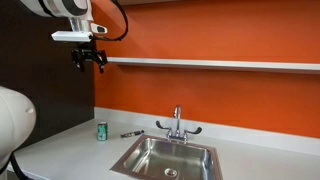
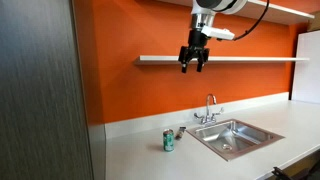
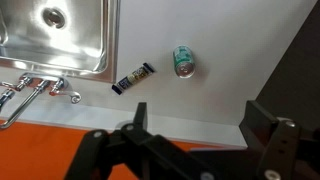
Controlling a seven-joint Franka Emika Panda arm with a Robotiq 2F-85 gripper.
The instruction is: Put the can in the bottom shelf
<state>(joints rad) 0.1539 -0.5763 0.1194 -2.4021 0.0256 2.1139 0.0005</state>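
The green can with a silvery top (image 1: 101, 131) stands upright on the light-grey countertop, left of the sink; it also shows in an exterior view (image 2: 168, 141) and from above in the wrist view (image 3: 184, 61). The bottom shelf (image 1: 220, 64) is a thin white board on the orange wall, also seen in an exterior view (image 2: 250, 59). My gripper (image 1: 88, 62) hangs high in the air at shelf height, far above the can, seen too in an exterior view (image 2: 194, 65). Its fingers are spread apart and empty (image 3: 195, 120).
A steel sink (image 1: 170, 158) with a faucet (image 1: 177, 122) is set in the countertop (image 1: 70, 150). A small dark snack bar (image 1: 132, 133) lies between can and faucet, also in the wrist view (image 3: 132, 78). A dark panel (image 2: 40, 90) stands at the counter's end.
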